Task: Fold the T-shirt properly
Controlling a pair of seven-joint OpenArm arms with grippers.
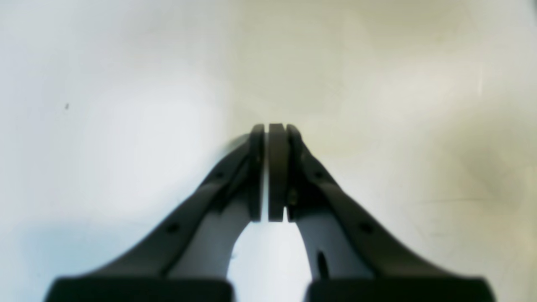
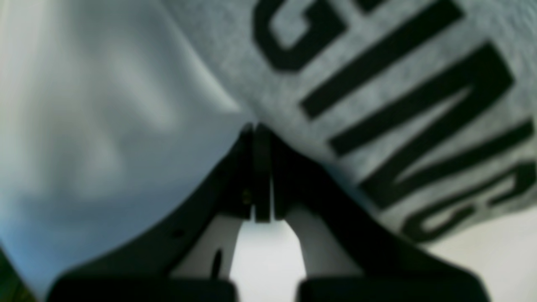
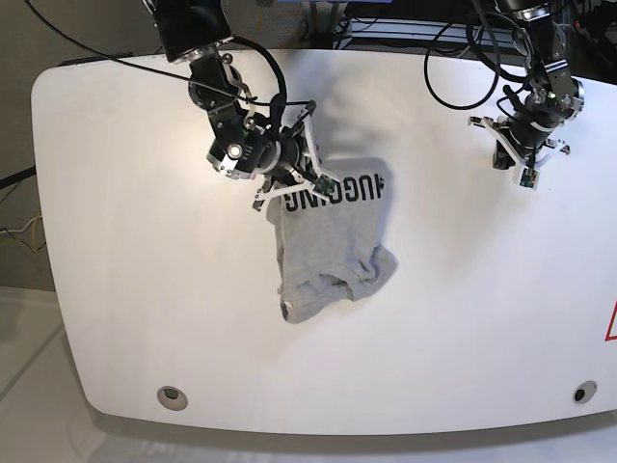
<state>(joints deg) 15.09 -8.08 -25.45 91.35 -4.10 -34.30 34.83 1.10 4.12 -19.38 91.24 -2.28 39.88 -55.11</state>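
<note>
The T-shirt (image 3: 333, 241), heather grey with black block lettering, lies crumpled in the middle of the white table (image 3: 116, 241). Its lettered part is at the far end and a bunched sleeve at the near end. In the right wrist view the lettered cloth (image 2: 377, 84) fills the upper right, and its edge runs down into the tips of my right gripper (image 2: 258, 128), which is shut on that edge. In the base view this gripper (image 3: 280, 198) sits at the shirt's far left corner. My left gripper (image 1: 272, 126) is shut with nothing in it, over bare table at the far right (image 3: 527, 183).
Black cables (image 3: 463, 58) hang over the table's far edge behind both arms. Two round holes (image 3: 172, 394) sit near the front edge. A red mark (image 3: 610, 323) shows at the right edge.
</note>
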